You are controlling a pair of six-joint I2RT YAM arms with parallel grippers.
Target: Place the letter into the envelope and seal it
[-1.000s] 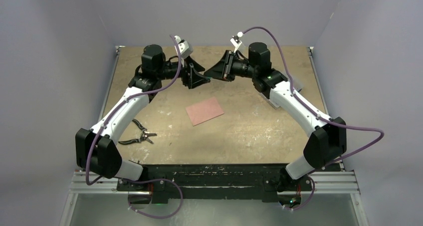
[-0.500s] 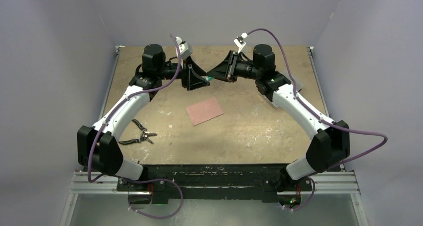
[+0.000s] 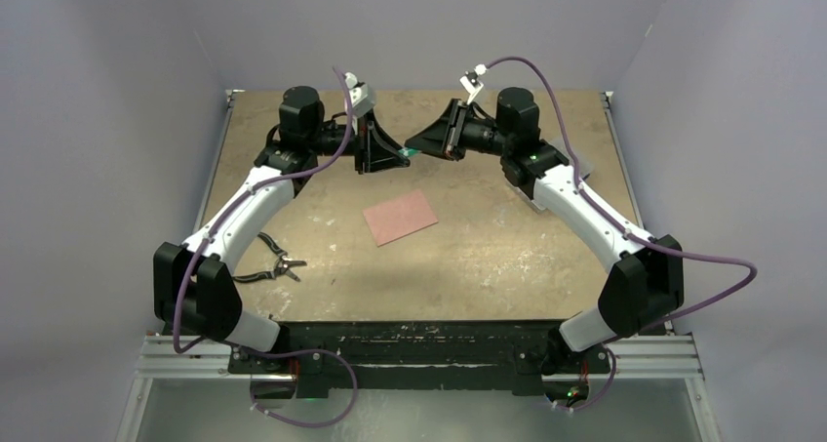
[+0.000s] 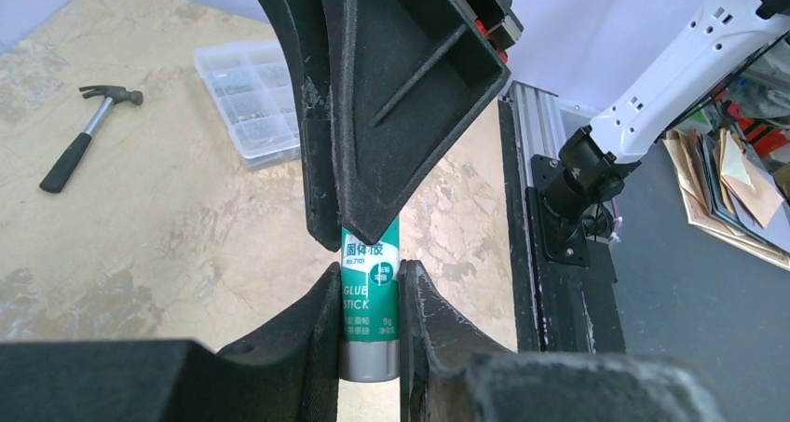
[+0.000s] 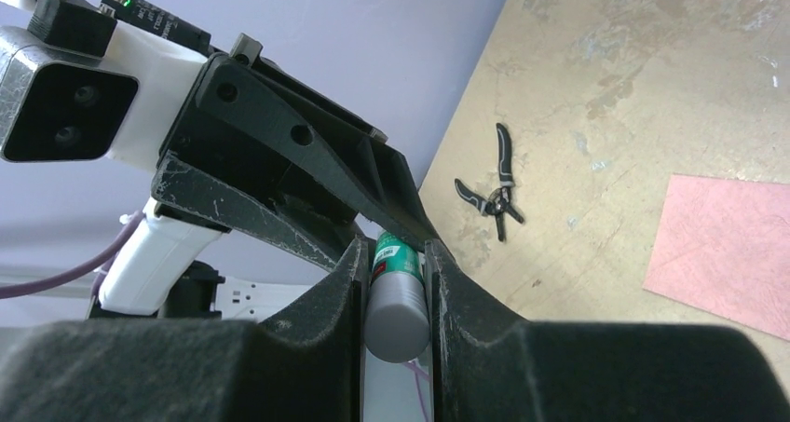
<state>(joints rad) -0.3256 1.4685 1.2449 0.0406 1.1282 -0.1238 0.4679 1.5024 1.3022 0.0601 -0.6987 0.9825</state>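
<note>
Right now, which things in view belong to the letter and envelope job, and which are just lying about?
Job: flat salmon-pink paper rectangle, letter or envelope unclear; green-and-white glue stick, held by left tool and right tool.
Lying about: black-handled pliers; black-gripped claw hammer; clear plastic compartment box.

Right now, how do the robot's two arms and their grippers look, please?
The left arm and right arm have white shells with black joints, and a purple cable runs along each. The left gripper and right gripper are black, with scuffed wedge-shaped fingers and a white camera housing.
</note>
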